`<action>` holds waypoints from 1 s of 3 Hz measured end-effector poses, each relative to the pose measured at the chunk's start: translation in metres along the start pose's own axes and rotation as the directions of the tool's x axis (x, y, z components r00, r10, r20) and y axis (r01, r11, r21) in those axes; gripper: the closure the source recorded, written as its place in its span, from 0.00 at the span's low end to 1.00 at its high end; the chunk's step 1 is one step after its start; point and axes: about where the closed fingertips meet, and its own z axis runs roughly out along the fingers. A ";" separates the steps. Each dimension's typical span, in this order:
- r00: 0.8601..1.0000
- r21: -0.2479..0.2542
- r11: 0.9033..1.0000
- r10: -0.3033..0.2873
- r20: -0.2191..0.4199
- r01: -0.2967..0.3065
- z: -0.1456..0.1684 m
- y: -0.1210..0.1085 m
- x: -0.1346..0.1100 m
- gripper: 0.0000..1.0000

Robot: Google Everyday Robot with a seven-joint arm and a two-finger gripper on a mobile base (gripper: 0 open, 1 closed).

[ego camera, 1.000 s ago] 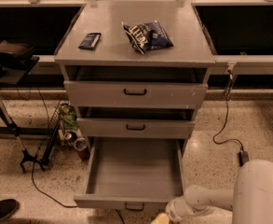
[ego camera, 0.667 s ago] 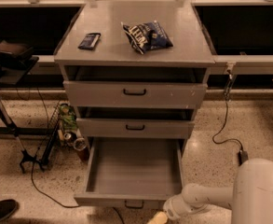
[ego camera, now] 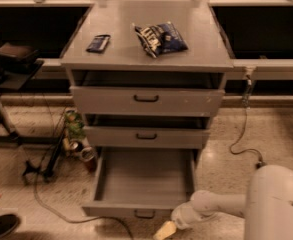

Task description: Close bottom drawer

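Note:
The bottom drawer (ego camera: 143, 181) of the grey cabinet is pulled far out, its long empty tray showing, with a low front panel and a small black loop handle (ego camera: 144, 214) near the lower edge of the view. My gripper (ego camera: 165, 230) is at the end of the white arm (ego camera: 213, 206), low in front of the drawer's front panel, just right of the handle. It is partly cut off by the bottom edge of the view.
Above are the middle drawer (ego camera: 146, 136) and top drawer (ego camera: 146, 100), both slightly out. On the cabinet top lie a blue chip bag (ego camera: 160, 38) and a dark small packet (ego camera: 98, 43). Cans and bottles (ego camera: 77, 141) and cables lie on the floor at left. A shoe (ego camera: 1, 225) shows bottom left.
My gripper and arm have shifted slightly left along the drawer's front panel, toward the handle. The drawer has moved slightly inward.

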 end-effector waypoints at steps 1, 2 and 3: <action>1.000 0.000 1.000 0.000 0.000 0.000 0.000 0.000 0.000 0.00; 1.000 0.011 1.000 -0.024 -0.002 0.024 -0.003 -0.003 -0.007 0.00; 0.999 0.026 0.998 -0.049 -0.004 0.049 -0.007 -0.009 -0.018 0.00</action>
